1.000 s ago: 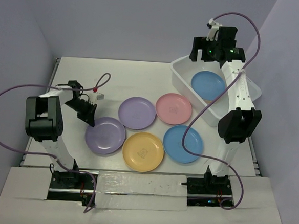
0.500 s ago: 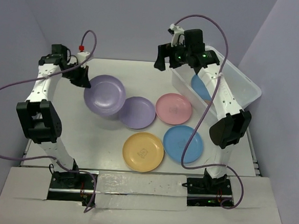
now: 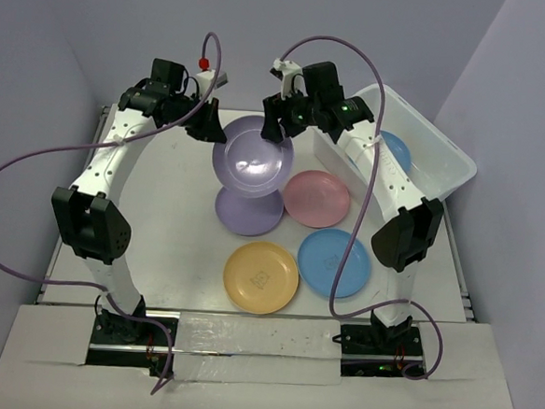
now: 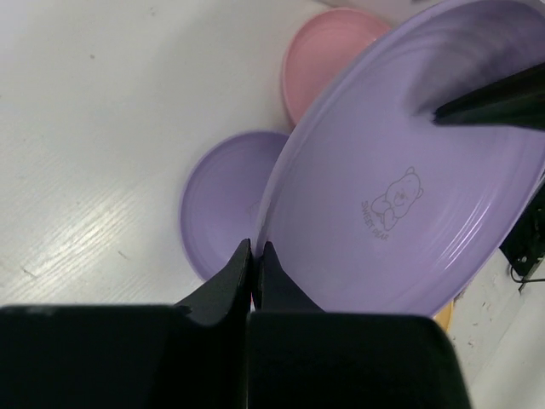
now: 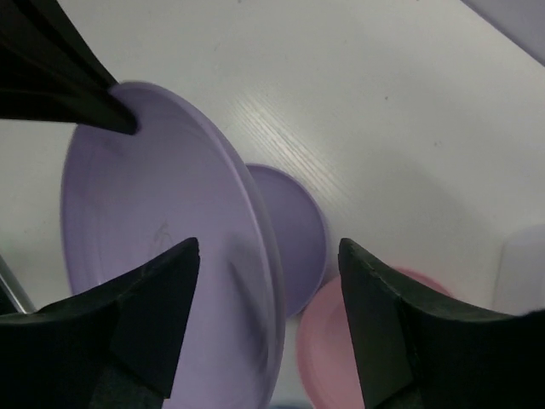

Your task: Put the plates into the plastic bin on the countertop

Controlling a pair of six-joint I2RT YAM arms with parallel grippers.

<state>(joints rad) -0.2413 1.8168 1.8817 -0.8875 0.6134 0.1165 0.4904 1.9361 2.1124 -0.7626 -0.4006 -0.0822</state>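
1. Purple plate (image 3: 253,156) is held tilted in the air over the middle of the white counter (image 3: 140,223), directly above a second purple plate (image 3: 247,214) that lies flat.
2. Left gripper (image 4: 255,252) is clamped on the lifted plate's near rim, its two fingers almost meeting across the thin edge.
3. Right gripper (image 5: 268,247) has its fingers spread wide at the opposite rim. I cannot tell whether they touch it. This looks like a handover between the arms.
4. Plastic bin (image 3: 445,142) sits at the far right of the counter, with a blue plate (image 3: 395,149) lying inside it.
5. Three more plates lie flat on the counter: a pink plate (image 3: 316,198), a second blue plate (image 3: 334,263) and a yellow plate (image 3: 261,277).
6. The lifted plate looks light, stiff and smooth, so it is probably slippery. The rim seems the best place to grip it. Pinched at one edge it may swing, so the right gripper should close squarely on the rim before the left lets go.
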